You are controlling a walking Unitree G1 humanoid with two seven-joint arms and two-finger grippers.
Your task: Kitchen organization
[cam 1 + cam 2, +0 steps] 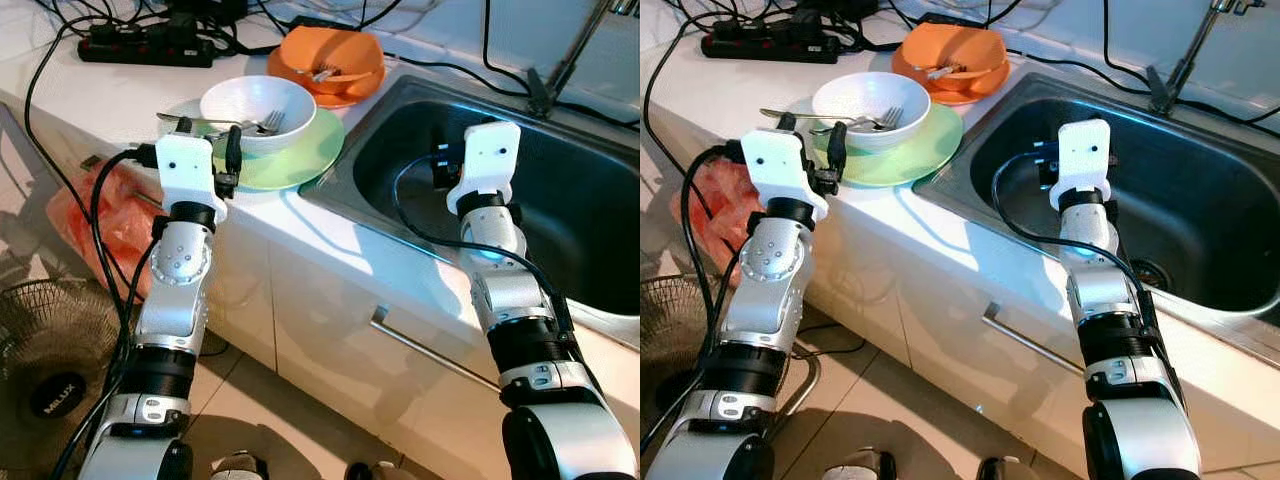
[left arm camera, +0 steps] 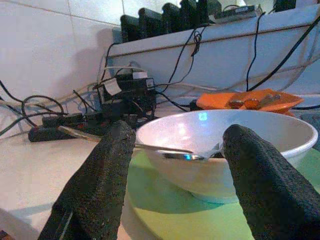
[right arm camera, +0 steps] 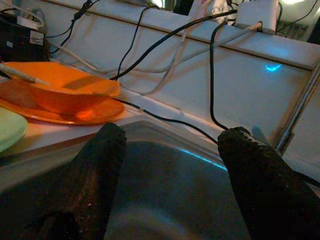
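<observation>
Barely begun: white bowl (image 1: 258,112) with fork (image 1: 268,123) on green plate (image 1: 300,150), orange bowl (image 1: 330,60) uncleared, sink (image 1: 570,200) bare, left gripper (image 2: 175,190) and right gripper (image 3: 170,185) both spread wide, empty.

Strong light from upper left; countertop (image 1: 90,100) blown out w/ glare. Hard arm shadows thrown across cabinet front (image 1: 330,320) and floor. Sink basin (image 1: 560,200) dim by contrast. Head views sharp, slight bending at edges. Wrist views softer, grainy; black fingers (image 2: 100,185) up close blurred; blue glint on white bowl (image 2: 202,116).
</observation>
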